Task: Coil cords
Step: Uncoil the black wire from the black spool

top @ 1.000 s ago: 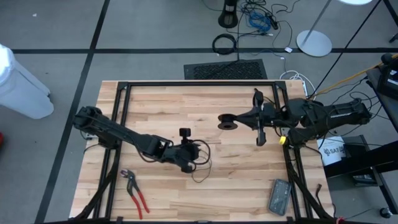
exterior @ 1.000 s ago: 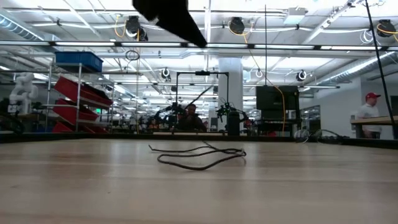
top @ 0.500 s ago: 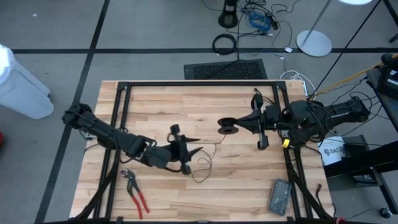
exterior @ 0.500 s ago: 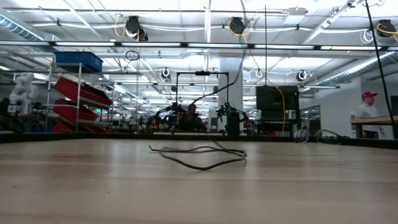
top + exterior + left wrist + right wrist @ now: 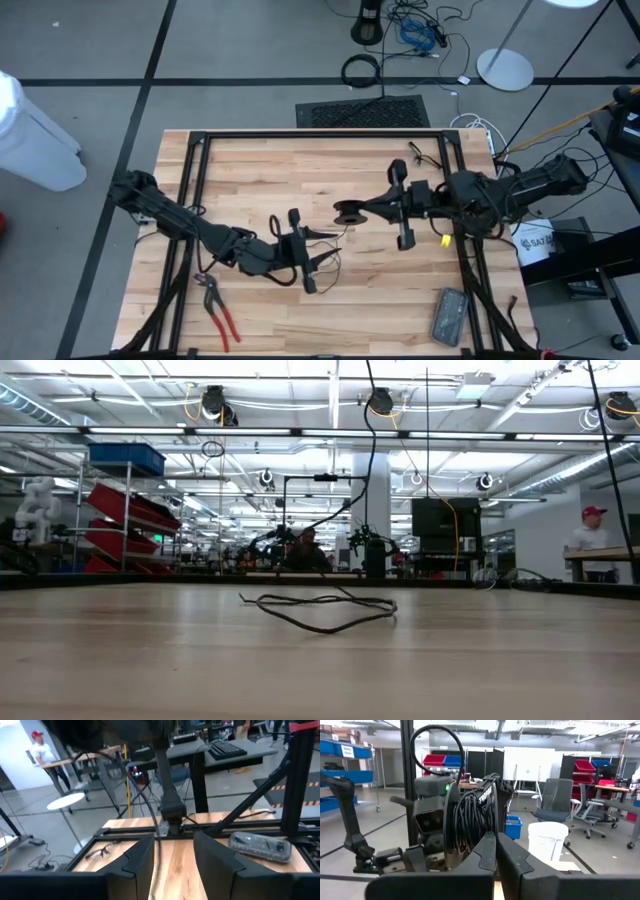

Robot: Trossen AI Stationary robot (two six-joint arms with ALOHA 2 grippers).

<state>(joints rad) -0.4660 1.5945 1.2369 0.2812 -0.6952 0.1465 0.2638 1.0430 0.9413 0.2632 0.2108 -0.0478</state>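
The cord is thin and black. Part of it is wound on its small round puck [image 5: 347, 211] [image 5: 470, 815], held in the air over the middle of the table by my right gripper [image 5: 366, 209] [image 5: 496, 840], which is shut. The rest lies as a loose loop [image 5: 322, 267] [image 5: 320, 610] on the wood. One strand [image 5: 366, 480] rises from the loop out of the low view's top. My left gripper [image 5: 322, 237] [image 5: 172, 847] hovers level just left of the puck, above the loop, open. A thin strand runs by its fingers; whether it touches them I cannot tell. My right gripper pinches the puck between its two fingers at the side nearest the wrist [image 5: 487, 827]. The fingers lie level and come from the table's right. The puck is lifted clear of the table, with cord trailing from it down to the loop.
Red-handled pliers [image 5: 218, 305] lie near the front left. A grey flat device [image 5: 450, 315] lies at the front right, and glasses [image 5: 420, 155] lie at the far right. Black frame rails [image 5: 300, 135] border the table. Bare wood stretches along the far left.
My left gripper has risen off the cord loop and tipped from pointing down to level, ending a little farther right. My right gripper has carried the puck toward the table's left and slightly nearer. A strand now rises steeply from the loop, which has kept its place.
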